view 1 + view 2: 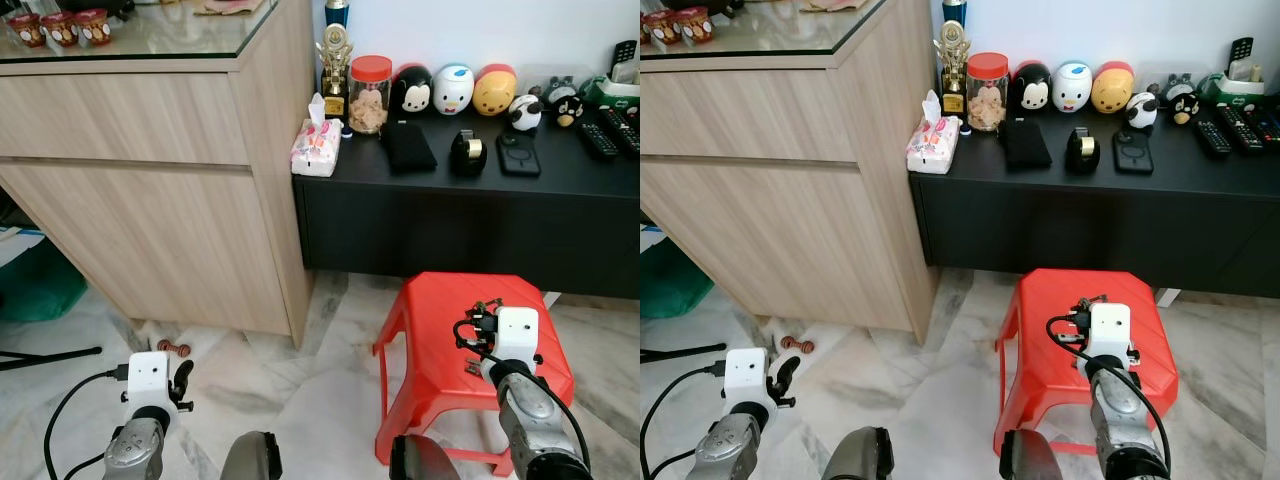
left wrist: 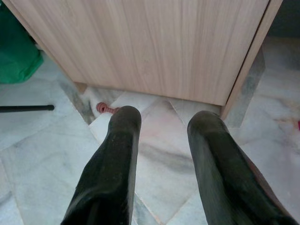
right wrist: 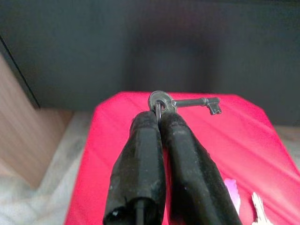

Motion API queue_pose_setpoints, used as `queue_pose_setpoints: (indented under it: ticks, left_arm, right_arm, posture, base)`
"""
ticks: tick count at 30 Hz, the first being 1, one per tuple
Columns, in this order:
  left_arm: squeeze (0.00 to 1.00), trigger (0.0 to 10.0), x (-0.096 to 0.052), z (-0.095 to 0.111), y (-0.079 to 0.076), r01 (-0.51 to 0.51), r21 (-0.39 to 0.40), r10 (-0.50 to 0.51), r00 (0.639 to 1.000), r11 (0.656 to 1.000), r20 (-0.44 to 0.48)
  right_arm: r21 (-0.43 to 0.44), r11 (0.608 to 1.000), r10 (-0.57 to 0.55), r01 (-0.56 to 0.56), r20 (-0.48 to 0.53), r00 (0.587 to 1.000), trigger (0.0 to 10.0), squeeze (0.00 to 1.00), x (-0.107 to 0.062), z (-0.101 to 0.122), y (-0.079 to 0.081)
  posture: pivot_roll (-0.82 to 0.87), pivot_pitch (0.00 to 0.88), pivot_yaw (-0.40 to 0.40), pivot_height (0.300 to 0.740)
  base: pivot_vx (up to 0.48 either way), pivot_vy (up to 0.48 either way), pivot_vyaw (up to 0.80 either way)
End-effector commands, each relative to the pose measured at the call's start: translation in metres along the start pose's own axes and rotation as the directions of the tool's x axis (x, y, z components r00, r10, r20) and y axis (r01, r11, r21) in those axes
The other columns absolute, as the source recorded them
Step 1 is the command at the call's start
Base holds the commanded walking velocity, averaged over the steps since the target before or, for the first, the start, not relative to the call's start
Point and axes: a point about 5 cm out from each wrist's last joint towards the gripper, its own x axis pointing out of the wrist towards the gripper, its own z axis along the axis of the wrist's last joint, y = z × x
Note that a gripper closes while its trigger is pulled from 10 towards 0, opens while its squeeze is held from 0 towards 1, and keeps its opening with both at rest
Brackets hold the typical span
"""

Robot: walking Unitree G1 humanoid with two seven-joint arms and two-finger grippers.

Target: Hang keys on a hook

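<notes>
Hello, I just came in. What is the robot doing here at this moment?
The right end effector is shut on a key ring, and a grey key sticks out from its tips. It holds this above the red plastic stool, which stands in front of a low black cabinet. The left end effector is open and idle, low over the marble floor near the wooden cabinet. I cannot make out a hook in these pictures, so the keys are not yet hung.

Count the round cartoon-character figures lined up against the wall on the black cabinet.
3: the black mouse figure, the white-and-blue figure and the yellow bear figure, left to right. Smaller toys sit farther right.
</notes>
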Motion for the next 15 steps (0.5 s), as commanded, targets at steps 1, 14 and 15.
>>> queue_pose_setpoints:
  ticks: [1, 14, 15]
  left_arm:
    - [0.0, 10.0, -0.002, -0.006, 0.0, -0.001, 0.022, 0.002, 1.0, 1.0, -0.019]
    - [0.0, 10.0, -0.004, -0.013, -0.001, 0.001, 0.018, -0.001, 0.999, 1.0, -0.05]
    - [0.0, 10.0, -0.004, -0.012, -0.001, 0.002, 0.017, -0.001, 0.999, 1.0, -0.05]
  right_arm:
    - [0.018, 1.0, -0.003, 0.003, 0.044, 0.999, 0.0, 0.0, 0.001, 0.008, 0.001]
    - [-0.166, 0.98, 0.042, -0.114, -0.386, 0.921, 10.0, 0.0, -0.007, -0.036, -0.007]
    - [-0.183, 0.97, 0.073, -0.16, -0.406, 0.911, 10.0, 0.0, -0.008, -0.036, -0.007]
  posture:
    - [-0.06, 0.017, 0.008, 0.616]
    - [-0.06, 0.011, 0.002, 0.616]
    - [-0.06, 0.011, 0.003, 0.616]
  base:
    - [0.0, 0.0, 0.0]
    - [0.0, 0.0, 0.0]
    - [0.0, 0.0, 0.0]
